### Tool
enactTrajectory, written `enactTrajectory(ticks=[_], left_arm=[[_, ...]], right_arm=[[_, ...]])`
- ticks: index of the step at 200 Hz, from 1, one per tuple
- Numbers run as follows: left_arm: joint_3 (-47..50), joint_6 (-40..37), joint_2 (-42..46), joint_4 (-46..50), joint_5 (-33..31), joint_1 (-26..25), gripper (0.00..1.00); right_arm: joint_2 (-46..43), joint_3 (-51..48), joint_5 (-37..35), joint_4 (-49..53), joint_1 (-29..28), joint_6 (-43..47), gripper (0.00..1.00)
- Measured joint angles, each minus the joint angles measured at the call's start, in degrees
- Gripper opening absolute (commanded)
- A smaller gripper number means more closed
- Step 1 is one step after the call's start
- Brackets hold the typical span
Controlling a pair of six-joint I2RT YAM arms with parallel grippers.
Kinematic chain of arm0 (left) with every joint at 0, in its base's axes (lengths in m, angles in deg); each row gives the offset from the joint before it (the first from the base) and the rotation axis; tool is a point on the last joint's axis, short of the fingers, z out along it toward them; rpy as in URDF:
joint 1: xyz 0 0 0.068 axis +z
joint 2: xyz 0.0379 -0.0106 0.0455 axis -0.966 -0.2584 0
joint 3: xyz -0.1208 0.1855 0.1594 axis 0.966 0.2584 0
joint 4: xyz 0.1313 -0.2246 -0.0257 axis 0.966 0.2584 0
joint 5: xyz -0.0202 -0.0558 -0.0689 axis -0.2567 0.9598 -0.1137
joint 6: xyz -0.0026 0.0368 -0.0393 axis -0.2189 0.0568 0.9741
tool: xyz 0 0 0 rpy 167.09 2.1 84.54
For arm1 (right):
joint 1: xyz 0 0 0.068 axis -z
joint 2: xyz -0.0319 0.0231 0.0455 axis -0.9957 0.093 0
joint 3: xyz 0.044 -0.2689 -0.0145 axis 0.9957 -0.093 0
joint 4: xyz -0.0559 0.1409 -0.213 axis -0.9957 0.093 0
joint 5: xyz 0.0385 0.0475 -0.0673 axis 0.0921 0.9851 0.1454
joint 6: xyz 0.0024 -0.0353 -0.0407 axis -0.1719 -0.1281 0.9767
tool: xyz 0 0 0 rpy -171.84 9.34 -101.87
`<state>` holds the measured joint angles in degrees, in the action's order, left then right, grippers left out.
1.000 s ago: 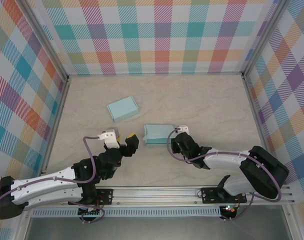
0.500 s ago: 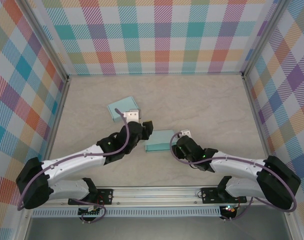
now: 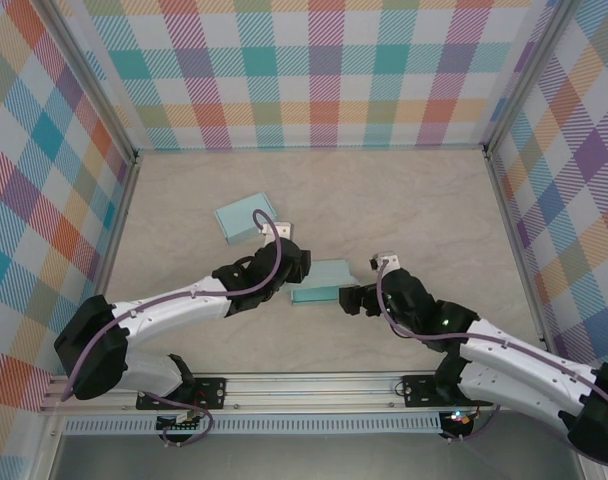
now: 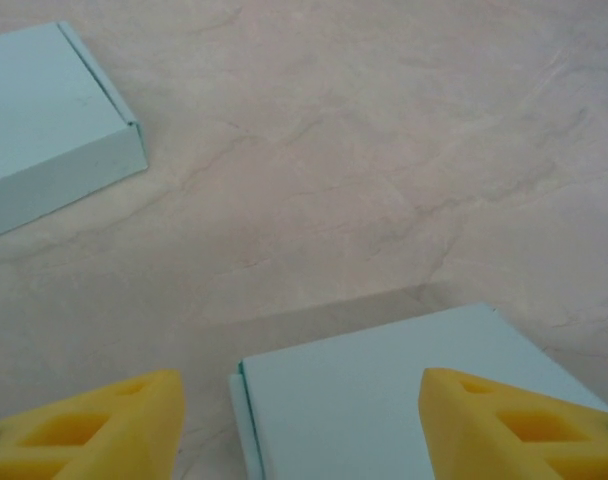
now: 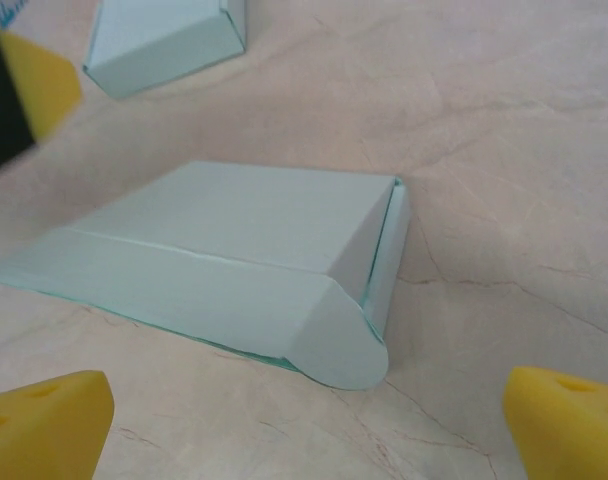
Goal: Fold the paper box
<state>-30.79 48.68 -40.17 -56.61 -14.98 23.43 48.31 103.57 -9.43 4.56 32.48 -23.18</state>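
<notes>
Box of pale-teal paper (image 5: 234,240), half folded w/ round tab (image 5: 339,345) loose, lies just ahead of wide-spread right fingers (image 5: 44,420) & betw. unclenched left fingers (image 4: 104,430), neither gripping, prob. poised to press flaps.

Light: bright, even, from overhead across the table (image 3: 414,200).
Shadows: I see soft, faint ones beside the near box (image 4: 384,400).
Focus: yellow fingers (image 5: 44,420) blur at my wrist views' edges; overhead view sharp.

no readable text or labels anywhere.
</notes>
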Motion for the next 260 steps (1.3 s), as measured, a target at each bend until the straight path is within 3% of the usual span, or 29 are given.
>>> enactTrajectory(ticks=[34,91,122,172,226,260], left_arm=[[3.06,1.46,-0.52,0.74,0.24,-0.02,0.69],[5.79,4.09,-1.70,1.36,0.17,-0.02,0.68],[7.17,5.29,-2.75,0.52,0.13,-0.07,0.67],[9.14,7.67,-5.60,-1.92,-0.13,-0.07,0.66],[10.58,9.94,-6.91,-4.52,-0.24,-0.11,0.62],[11.34,10.75,-6.84,-6.01,-0.28,-0.11,0.61]], right_arm=[[3.82,7.48,-0.94,5.44,0.39,-1.86,0.99],[22.86,18.05,3.15,7.82,5.16,-2.73,0.97],[28.79,18.08,7.61,7.93,8.13,-3.43,0.94],[30.91,13.38,12.09,4.87,11.02,-5.27,0.89],[36.83,11.65,15.52,0.55,11.89,-6.10,0.80],[37.29,11.65,16.74,-0.68,12.09,-6.34,0.81]])
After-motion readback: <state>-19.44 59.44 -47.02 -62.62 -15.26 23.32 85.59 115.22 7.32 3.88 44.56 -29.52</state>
